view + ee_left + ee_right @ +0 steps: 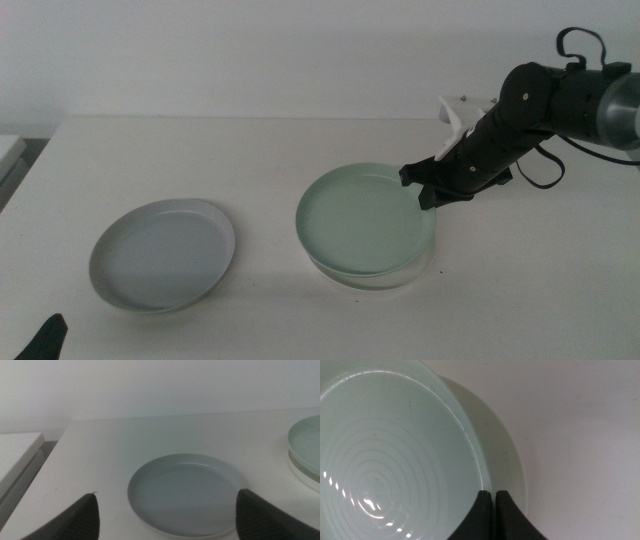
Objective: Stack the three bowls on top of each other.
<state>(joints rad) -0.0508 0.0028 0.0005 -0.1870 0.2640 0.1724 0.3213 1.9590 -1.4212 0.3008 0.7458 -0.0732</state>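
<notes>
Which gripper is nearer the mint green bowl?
Right. The right gripper grips the mint green bowl at its rim; the left gripper waits far off at the table's near edge, by the grey-blue bowl.

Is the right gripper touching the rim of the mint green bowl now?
Touching. In the right wrist view the right gripper has its jaws closed on the rim of the mint green bowl, which sits on the white bowl.

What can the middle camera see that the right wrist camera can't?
Only the middle view shows the grey-blue bowl sitting alone, the right arm reaching in, and the tip of the waiting left pincer at the bottom edge. Only the right wrist view shows the rings inside the mint green bowl and the right pincer shut on its rim. Both show the green bowl resting on the white bowl.
</notes>
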